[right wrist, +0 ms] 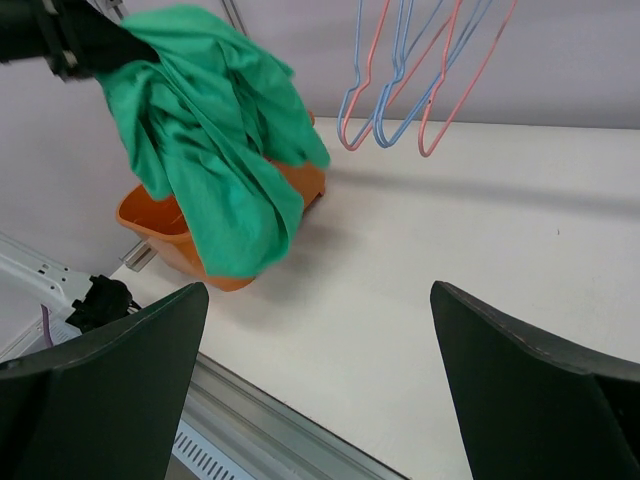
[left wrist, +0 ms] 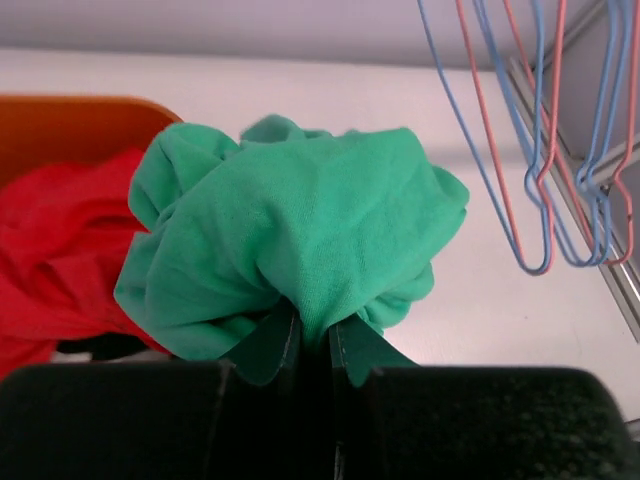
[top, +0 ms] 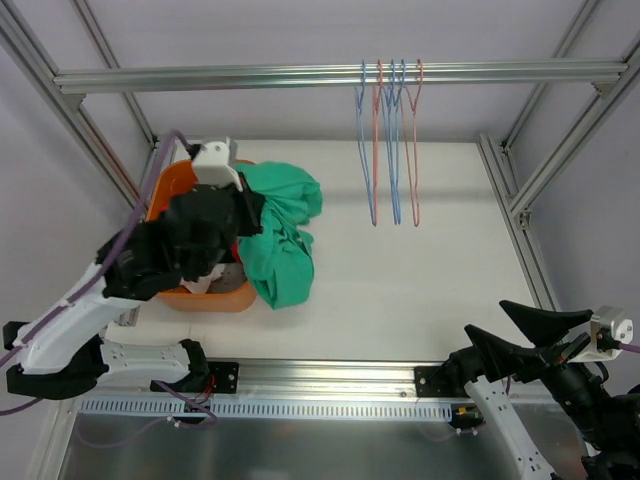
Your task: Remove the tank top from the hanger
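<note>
Looking from above, the green tank top (top: 285, 235) hangs bunched from the left gripper (top: 248, 215) beside the orange basket (top: 215, 298) at the table's (top: 420, 270) left edge; the hangers (top: 390, 150) on the rail are all bare. Its wrist view shows the jaws clamped tight on a fold. From the right wrist, the right gripper (right wrist: 318, 300) stands spread wide, empty. Removal looks done; only letting go seems left.

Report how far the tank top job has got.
Done: the green tank top is off; the hangers on the rail hang bare. In hand: the left gripper is shut on it, holding it beside the orange basket. Left: probably just dropping it in. The right gripper is open, idle.
</note>
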